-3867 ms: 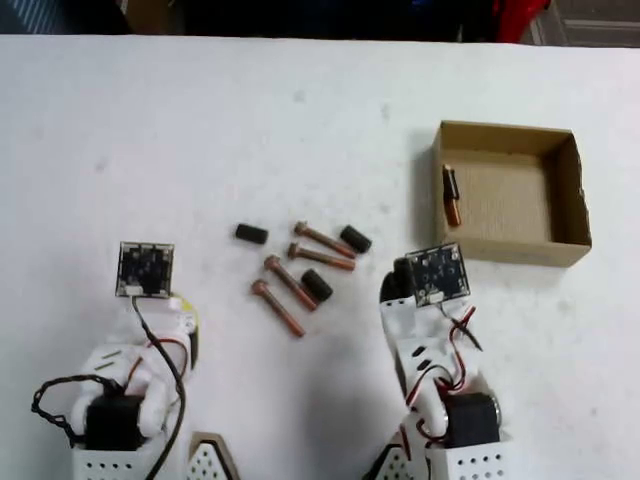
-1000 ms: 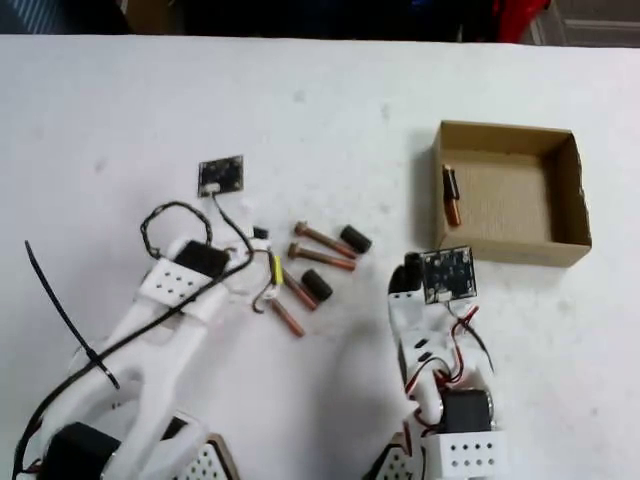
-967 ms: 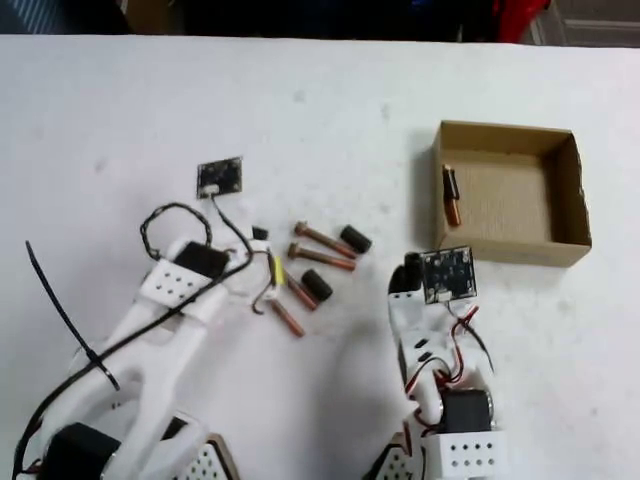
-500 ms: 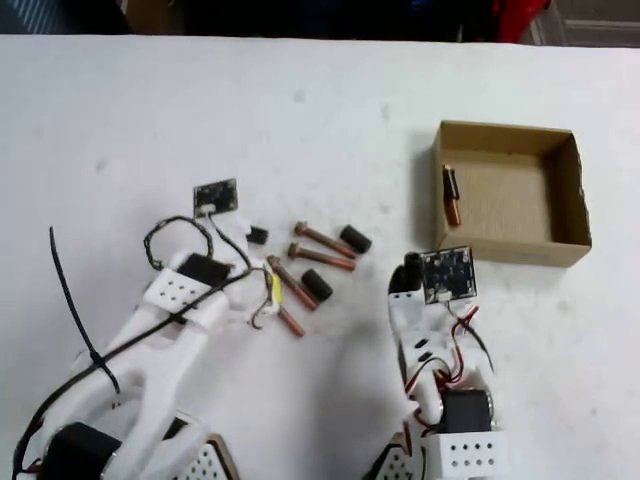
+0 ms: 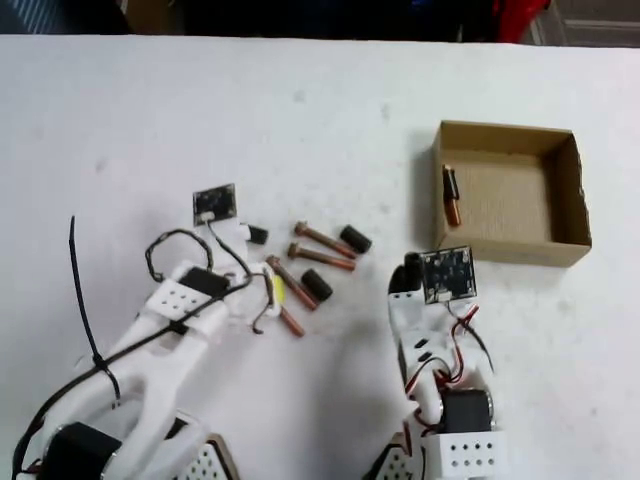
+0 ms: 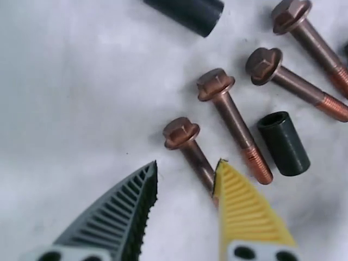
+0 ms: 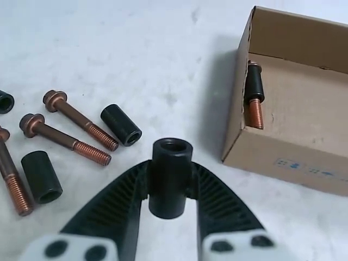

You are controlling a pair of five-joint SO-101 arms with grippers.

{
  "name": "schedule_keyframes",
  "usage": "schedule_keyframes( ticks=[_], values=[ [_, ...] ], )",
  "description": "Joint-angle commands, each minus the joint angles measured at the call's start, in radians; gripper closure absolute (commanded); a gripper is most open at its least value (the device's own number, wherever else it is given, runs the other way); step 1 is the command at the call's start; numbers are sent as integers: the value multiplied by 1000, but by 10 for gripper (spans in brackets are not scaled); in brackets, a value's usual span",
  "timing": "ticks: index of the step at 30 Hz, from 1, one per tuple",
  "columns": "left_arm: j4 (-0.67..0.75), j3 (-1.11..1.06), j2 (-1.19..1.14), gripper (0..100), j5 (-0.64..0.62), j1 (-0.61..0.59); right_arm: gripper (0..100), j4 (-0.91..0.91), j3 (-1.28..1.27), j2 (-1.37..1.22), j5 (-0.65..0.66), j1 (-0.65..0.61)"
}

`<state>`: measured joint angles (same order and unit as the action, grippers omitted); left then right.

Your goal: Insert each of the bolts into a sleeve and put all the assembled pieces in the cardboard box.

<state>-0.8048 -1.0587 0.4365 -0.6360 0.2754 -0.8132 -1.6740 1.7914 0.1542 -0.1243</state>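
Likely the left gripper (image 6: 186, 165), fingers wide, yellow one over the copper hex-head bolt (image 6: 187, 142) shank, risked rolling it aside on closing; right gripper (image 7: 171, 163) fingers clamped a black cylindrical sleeve (image 7: 171, 182).

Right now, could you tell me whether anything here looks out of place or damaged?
Nothing stands out. Bolts and sleeves lie loose on the table, one assembled piece lies in the box, and the right claw holds a sleeve.

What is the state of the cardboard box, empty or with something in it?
Not empty. The cardboard box holds one assembled piece, which lies flat against a side wall. The rest of the floor is bare.
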Motion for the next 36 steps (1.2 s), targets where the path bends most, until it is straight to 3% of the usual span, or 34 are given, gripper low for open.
schedule_keyframes(
  ticks=[1,8,16,36],
  values=[
    [26,5,-1,808,-9,7,982,24,-5,10,0,7],
    [25,51,-124,808,-9,5,982,25,-5,10,0,7],
    [-75,203,-283,808,-9,2,982,25,-5,10,0,7],
    [-66,247,-308,828,-5,-36,982,25,-5,10,0,7]
  ],
)
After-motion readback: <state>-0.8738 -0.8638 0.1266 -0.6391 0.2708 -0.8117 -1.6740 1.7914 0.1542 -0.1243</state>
